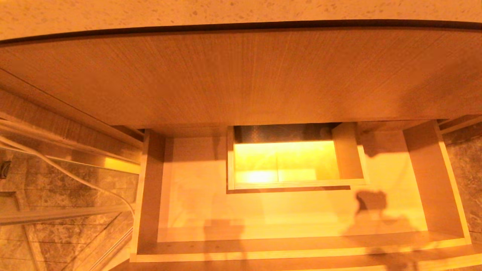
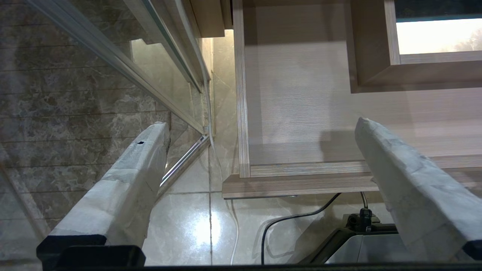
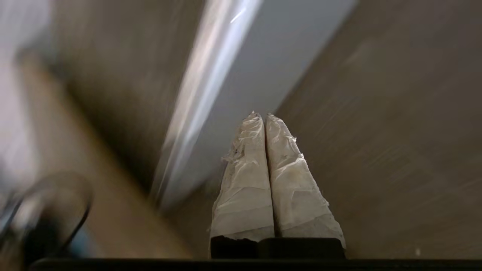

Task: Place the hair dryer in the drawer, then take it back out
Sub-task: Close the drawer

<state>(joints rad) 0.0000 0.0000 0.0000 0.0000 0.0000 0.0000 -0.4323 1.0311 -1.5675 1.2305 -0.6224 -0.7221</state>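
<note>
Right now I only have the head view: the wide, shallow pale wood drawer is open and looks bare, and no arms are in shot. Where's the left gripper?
Observer: The left gripper hangs open above the front left corner of the pale wood drawer, holding nothing.
Operator: And the right?
Observer: The right gripper is shut with its fingers pressed together and nothing between them, close to a wood-grain surface.
Operator: White hair dryer anywhere?
Observer: Not identifiable in either wrist view. Below the drawer front, the left wrist view shows a thin black cable, a thin white cable and part of a dark device over the glossy tiled floor.
</note>
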